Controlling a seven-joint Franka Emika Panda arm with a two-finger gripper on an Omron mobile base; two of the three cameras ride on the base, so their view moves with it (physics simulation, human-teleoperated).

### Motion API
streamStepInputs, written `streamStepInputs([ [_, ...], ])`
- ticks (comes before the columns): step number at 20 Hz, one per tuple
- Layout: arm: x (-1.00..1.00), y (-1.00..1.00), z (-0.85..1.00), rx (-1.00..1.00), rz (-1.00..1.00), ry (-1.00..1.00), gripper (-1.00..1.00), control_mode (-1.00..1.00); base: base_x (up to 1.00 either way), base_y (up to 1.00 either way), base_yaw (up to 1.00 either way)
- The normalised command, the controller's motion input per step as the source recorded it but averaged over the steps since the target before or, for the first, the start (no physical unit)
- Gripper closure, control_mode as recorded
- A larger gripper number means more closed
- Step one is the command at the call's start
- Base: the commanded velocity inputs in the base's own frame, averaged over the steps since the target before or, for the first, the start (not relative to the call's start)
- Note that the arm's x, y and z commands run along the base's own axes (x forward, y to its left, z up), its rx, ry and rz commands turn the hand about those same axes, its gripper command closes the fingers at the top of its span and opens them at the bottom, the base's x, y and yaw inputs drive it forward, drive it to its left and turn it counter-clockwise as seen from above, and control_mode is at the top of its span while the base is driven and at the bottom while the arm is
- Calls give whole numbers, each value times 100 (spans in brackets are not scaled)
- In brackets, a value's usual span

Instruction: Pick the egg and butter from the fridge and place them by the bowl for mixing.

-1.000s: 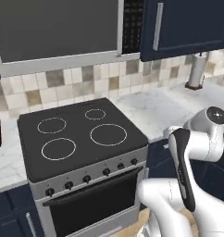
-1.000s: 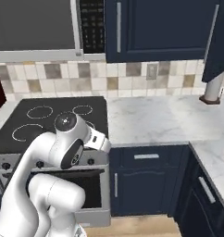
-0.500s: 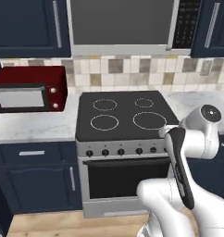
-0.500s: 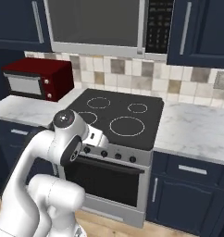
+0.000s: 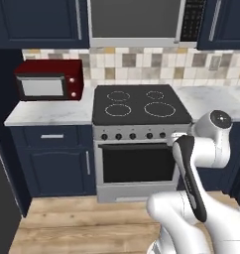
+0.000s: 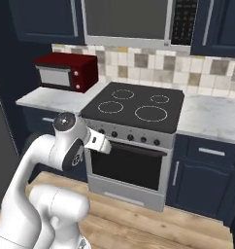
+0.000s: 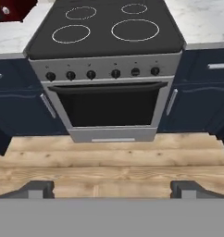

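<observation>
Left base view, scanning left to right: grey slab at far left edge, probably fridge (image 5: 2, 198), judged from colour alone; red microwave (image 5: 50, 79) on marble counter (image 5: 47, 111); stove (image 5: 139, 106) centre; white arm at right. Gripper (image 7: 111, 187) released, fingers wide apart, grasping nothing, facing stove front above wood floor (image 7: 109, 159). Key relation: fridge lies well left of gripper, so base likely needs more leftward turn. Egg, butter, bowl: cannot place from these pictures. No readable labels or writing.

marble counter (image 5: 47, 113), red microwave (image 5: 48, 80) on it
</observation>
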Motion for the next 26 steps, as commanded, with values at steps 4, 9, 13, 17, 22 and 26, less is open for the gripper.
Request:
streamStepInputs([
  [4,0,0,0,0,0,0,-100,100,-66,68,0],
  [9,0,0,0,0,0,0,-100,100,-50,83,0],
  [13,0,0,0,0,0,0,-100,100,-36,89,0],
  [17,0,0,0,0,0,0,-100,100,-17,91,0],
  [22,0,0,0,0,0,0,-100,100,-6,92,0],
  [26,0,0,0,0,0,0,-100,100,-16,87,0],
])
